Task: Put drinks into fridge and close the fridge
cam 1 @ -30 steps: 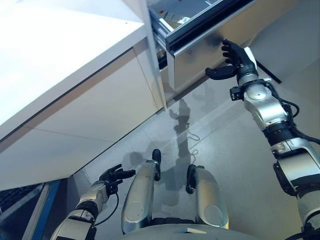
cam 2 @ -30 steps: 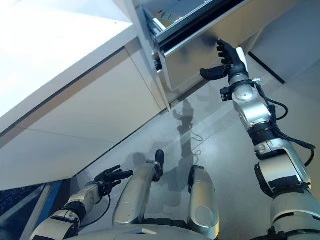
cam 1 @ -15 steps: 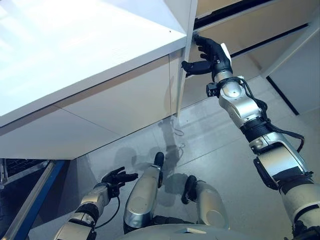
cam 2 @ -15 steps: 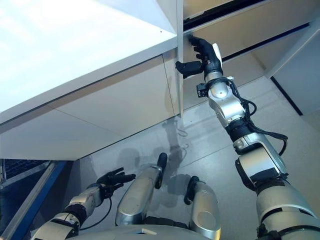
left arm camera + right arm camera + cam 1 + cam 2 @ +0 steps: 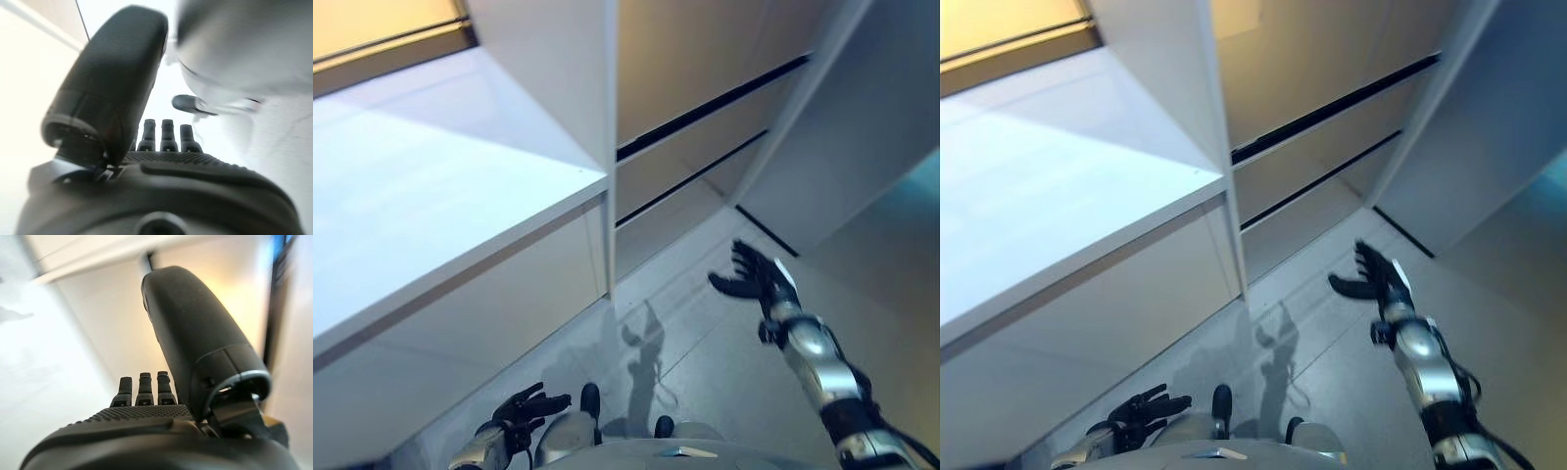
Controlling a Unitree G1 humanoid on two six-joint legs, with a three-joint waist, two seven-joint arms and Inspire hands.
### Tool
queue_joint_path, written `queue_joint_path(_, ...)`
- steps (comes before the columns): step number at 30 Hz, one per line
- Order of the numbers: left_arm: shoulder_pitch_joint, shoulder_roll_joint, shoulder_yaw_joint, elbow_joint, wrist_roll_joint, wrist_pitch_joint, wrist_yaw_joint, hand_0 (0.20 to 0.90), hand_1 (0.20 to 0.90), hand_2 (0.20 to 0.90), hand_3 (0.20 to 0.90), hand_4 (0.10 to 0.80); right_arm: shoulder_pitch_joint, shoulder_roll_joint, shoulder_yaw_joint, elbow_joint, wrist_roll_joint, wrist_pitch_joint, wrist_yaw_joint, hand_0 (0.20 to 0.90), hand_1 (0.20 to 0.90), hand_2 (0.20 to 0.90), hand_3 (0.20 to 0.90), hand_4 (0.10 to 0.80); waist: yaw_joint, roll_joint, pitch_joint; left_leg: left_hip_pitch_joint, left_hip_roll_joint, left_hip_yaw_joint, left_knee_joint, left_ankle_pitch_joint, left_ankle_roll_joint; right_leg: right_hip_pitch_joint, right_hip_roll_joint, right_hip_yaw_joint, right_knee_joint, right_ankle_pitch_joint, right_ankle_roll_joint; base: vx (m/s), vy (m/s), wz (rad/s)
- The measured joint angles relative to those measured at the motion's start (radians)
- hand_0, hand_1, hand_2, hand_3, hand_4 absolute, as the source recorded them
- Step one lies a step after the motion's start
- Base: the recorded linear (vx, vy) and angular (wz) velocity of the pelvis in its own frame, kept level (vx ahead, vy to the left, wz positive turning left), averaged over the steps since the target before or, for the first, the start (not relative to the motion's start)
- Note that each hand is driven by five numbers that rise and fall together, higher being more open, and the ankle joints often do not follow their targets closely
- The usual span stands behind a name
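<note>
A grey, glossy floor (image 5: 724, 362) is seen from above, with a white countertop (image 5: 431, 196) filling the left of the scene and a tall white panel (image 5: 563, 88) rising at its right end. To the right of that panel, the fridge (image 5: 705, 108) is seen as a bank of pale beige, flat fronts divided by two thin dark horizontal gaps; the fronts lie flush with one another and no drawer stands out from them. A white wall panel (image 5: 862, 127) stands at the far right. No drinks can be made out in any view.

The right hand (image 5: 759, 284) is held up in the air over the floor, near the lower fridge fronts but apart from them, touching nothing. Its fingers are stretched out straight and spread, with the thumb set out to the side; nothing is held in it, as the right wrist view also shows.

The left hand (image 5: 527, 406) is seen low at the near left, beside the base of the counter cabinet. Its fingers are extended and relaxed, and nothing is held in it.
</note>
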Motion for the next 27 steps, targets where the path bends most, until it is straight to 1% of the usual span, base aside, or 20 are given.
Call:
queue_joint_path(1,-0.003,-0.001,0.000,0.005,0.000,-0.009,-0.013,0.900,0.900,0.900,0.900,0.800,0.037,0.003,0.002,0.057,-0.018,0.006,-0.019,0.900,0.900,0.900,0.900,0.800,-0.021,0.000,-0.004,0.016,0.001,0.006,-0.011,0.000,-0.001,0.018,0.002,0.008,-0.023,0.009,0.000,-0.089,-0.002,-0.38)
queue_joint_path(2,-0.004,-0.003,-0.001,0.020,-0.002,-0.031,-0.040,0.900,0.900,0.900,0.900,0.800,0.062,0.012,0.000,0.144,-0.048,-0.008,-0.028,0.900,0.900,0.900,0.900,0.800,-0.039,0.001,-0.016,0.029,0.002,0.012,-0.025,0.002,-0.001,0.023,0.003,0.015,-0.032,0.011,0.001,-0.065,-0.007,-0.20)
queue_joint_path(4,-0.006,-0.005,-0.003,0.050,-0.002,-0.043,-0.071,0.900,0.900,0.900,0.900,0.800,0.083,0.035,-0.009,0.294,-0.073,-0.021,-0.028,0.900,0.900,0.900,0.900,0.800,-0.052,0.003,-0.042,0.038,0.004,0.020,-0.044,0.006,-0.003,0.023,0.005,0.020,-0.041,0.013,0.000,-0.045,-0.024,-0.15)
queue_joint_path(5,-0.012,-0.010,-0.003,0.082,-0.001,-0.056,-0.100,0.900,0.900,0.900,0.900,0.800,0.096,0.053,-0.015,0.431,-0.087,-0.008,-0.007,0.900,0.900,0.900,0.900,0.800,-0.055,0.007,-0.061,0.043,0.006,0.026,-0.056,0.008,-0.005,0.024,0.008,0.026,-0.046,0.013,0.000,-0.033,-0.031,-0.12)
queue_joint_path(7,-0.018,-0.011,-0.008,0.112,0.001,-0.062,-0.123,0.900,0.900,0.900,0.900,0.800,0.116,0.070,-0.013,0.509,-0.114,-0.005,0.036,0.900,0.900,0.900,0.900,0.800,-0.062,0.010,-0.061,0.044,0.007,0.025,-0.056,0.008,-0.006,0.024,0.009,0.027,-0.049,0.014,-0.001,-0.012,-0.012,-0.04)
queue_joint_path(8,-0.036,-0.011,-0.025,0.163,0.002,-0.077,-0.143,0.900,0.900,0.900,0.900,0.800,0.107,0.099,-0.007,0.633,-0.150,0.004,0.092,0.900,0.900,0.900,0.900,0.800,-0.062,0.011,-0.064,0.044,0.010,0.025,-0.056,0.009,-0.007,0.024,0.011,0.028,-0.053,0.017,-0.003,0.000,0.000,0.00)
queue_joint_path(9,-0.042,-0.012,-0.032,0.185,0.002,-0.079,-0.151,0.900,0.900,0.900,0.900,0.800,0.107,0.117,0.008,0.685,-0.163,0.009,0.117,0.900,0.900,0.900,0.900,0.800,-0.060,0.012,-0.065,0.044,0.012,0.025,-0.056,0.010,-0.008,0.025,0.013,0.028,-0.055,0.018,-0.005,0.000,0.000,0.00)
queue_joint_path(10,-0.045,-0.015,-0.033,0.206,0.014,-0.080,-0.159,0.900,0.900,0.900,0.900,0.800,0.108,0.133,0.028,0.711,-0.165,0.032,0.146,0.900,0.900,0.900,0.900,0.800,-0.059,0.014,-0.065,0.044,0.014,0.025,-0.056,0.011,-0.010,0.025,0.015,0.028,-0.060,0.021,-0.007,0.000,0.000,0.00)
queue_joint_path(12,-0.047,-0.027,-0.036,0.244,0.023,-0.099,-0.162,0.900,0.900,0.900,0.900,0.800,0.105,0.151,0.029,0.738,-0.166,0.056,0.174,0.900,0.900,0.900,0.900,0.800,-0.060,0.021,-0.068,0.045,0.016,0.025,-0.056,0.012,-0.011,0.025,0.018,0.029,-0.062,0.024,-0.009,0.000,0.000,0.00)
queue_joint_path(15,-0.038,-0.042,-0.051,0.257,0.022,-0.119,-0.168,0.900,0.900,0.900,0.900,0.800,0.102,0.144,0.034,0.739,-0.177,0.083,0.191,0.900,0.900,0.900,0.900,0.800,-0.056,0.031,-0.076,0.049,0.017,0.025,-0.056,0.012,-0.012,0.027,0.018,0.030,-0.062,0.024,-0.009,0.000,0.000,0.00)
queue_joint_path(20,-0.035,-0.046,-0.053,0.266,0.023,-0.122,-0.167,0.900,0.900,0.900,0.900,0.800,0.081,0.128,0.066,0.742,-0.201,0.136,0.204,0.900,0.900,0.900,0.900,0.800,-0.041,0.041,-0.094,0.050,0.020,0.025,-0.056,0.013,-0.013,0.025,0.019,0.031,-0.062,0.024,-0.009,0.000,0.000,0.00)
queue_joint_path(27,-0.039,-0.046,-0.053,0.265,0.021,-0.121,-0.146,0.900,0.900,0.900,0.900,0.800,0.076,0.131,0.074,0.742,-0.201,0.159,0.212,0.900,0.900,0.900,0.900,0.800,-0.037,0.033,-0.100,0.052,0.019,0.027,-0.056,0.013,-0.013,0.025,0.019,0.037,-0.062,0.024,-0.010,0.000,-0.002,-0.01)
